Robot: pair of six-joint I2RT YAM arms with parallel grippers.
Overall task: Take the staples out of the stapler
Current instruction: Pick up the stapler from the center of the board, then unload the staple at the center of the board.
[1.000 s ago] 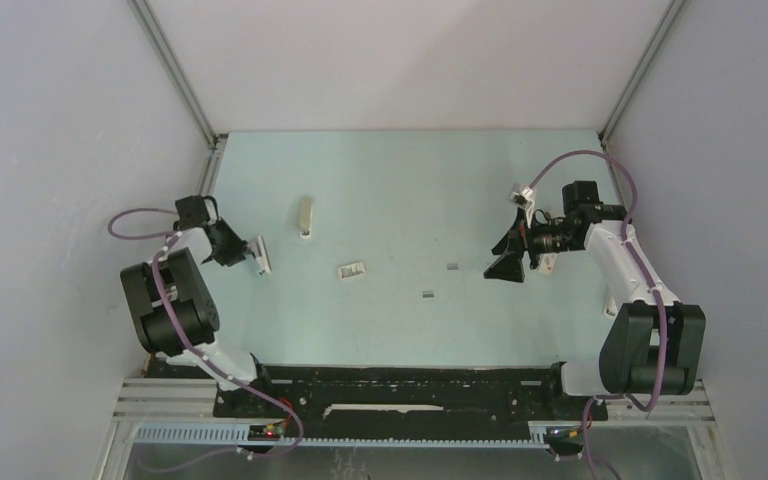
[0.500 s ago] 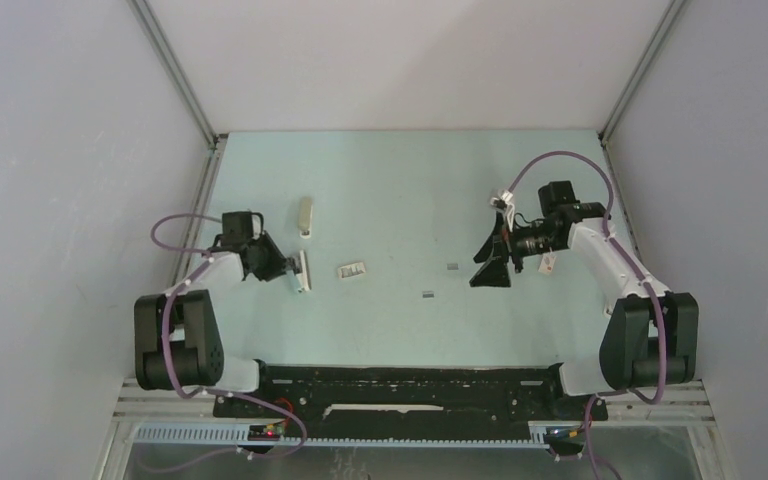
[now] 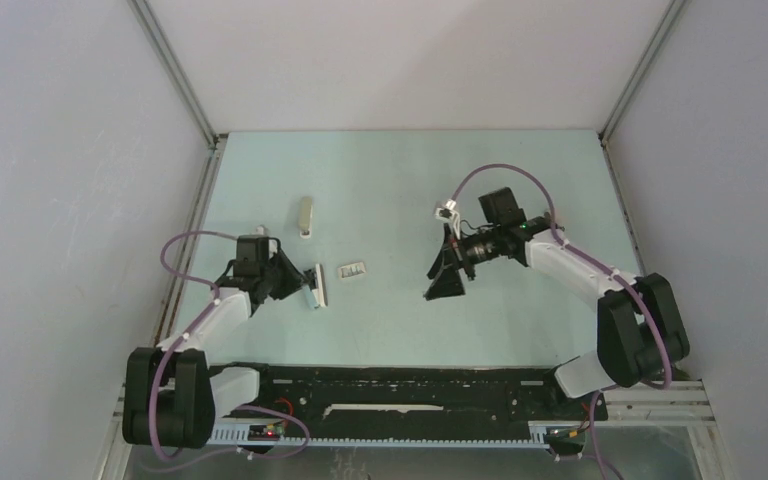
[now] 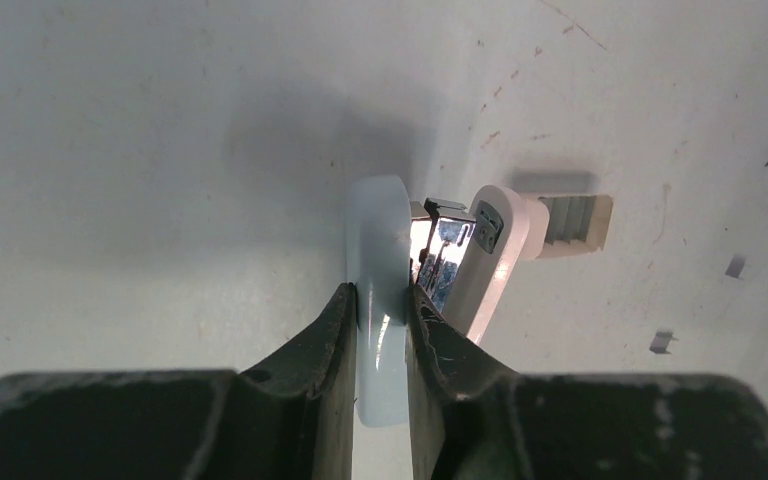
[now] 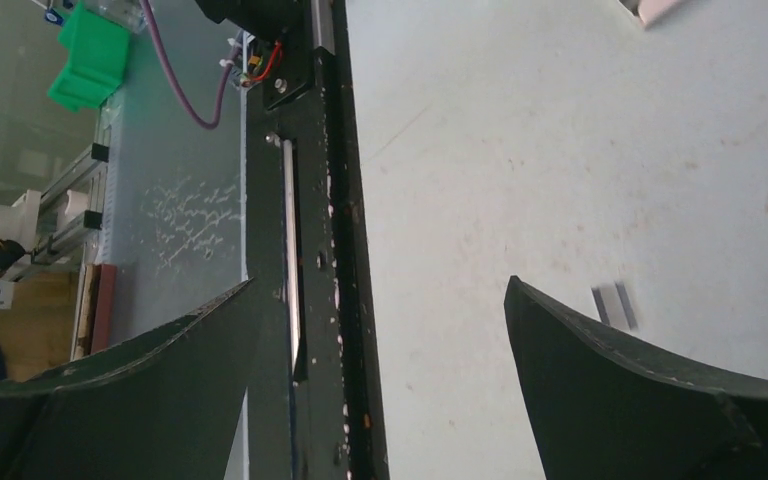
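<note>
A pale green surface (image 3: 410,170) is seen from above, with two arms reaching in from 6 o'clock. The left end effector (image 3: 302,284), toward 8 o'clock of the surface, is pinched narrow on the stapler (image 3: 316,288). Its wrist camera shows the fingers (image 4: 335,330) clamped on one white half. The other half splays open toward 1 o'clock, with bright metal in the gap. A small open tray (image 3: 351,270) lies just beside the stapler at 2 o'clock, and a beige bar (image 3: 305,218) lies farther off at 12 o'clock. The right end effector (image 3: 442,278) hangs near the middle of the surface, jaws spread wide and holding nothing. The staples (image 4: 663,342) lie loose on the surface as tiny grey strips. A blurred one shows just outside the right fingers, and from overhead that end effector hides them.
</note>
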